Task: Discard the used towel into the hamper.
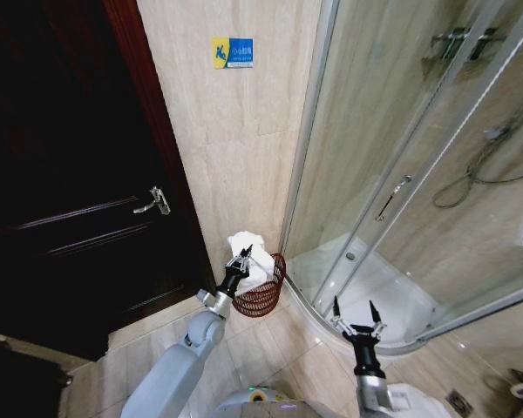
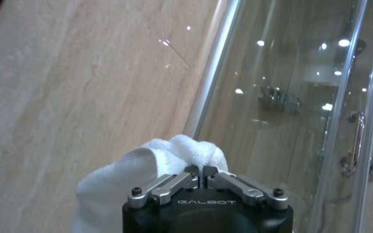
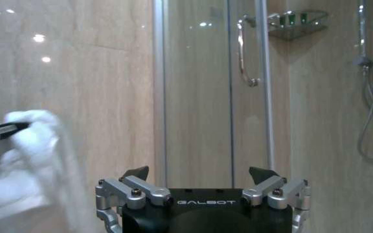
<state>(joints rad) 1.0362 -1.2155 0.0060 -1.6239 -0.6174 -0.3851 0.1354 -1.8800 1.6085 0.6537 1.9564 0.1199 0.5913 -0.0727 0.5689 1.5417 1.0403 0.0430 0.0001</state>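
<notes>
Head view: lighting even and moderately bright over the tiled wall [image 1: 244, 131] and floor; the door [image 1: 61, 174] reads near black, detail lost in shadow. Straight lines bow toward the frame edges. Left wrist view: small ceiling-light reflections speckle the shower glass [image 2: 290, 97]; the white towel [image 2: 141, 170] is bright, soft-edged. Right wrist view: similar glare spots on the wall; towel at the frame edge is blurred.

Tiled floor [image 1: 270, 344] under hamper [image 1: 263, 296]
</notes>
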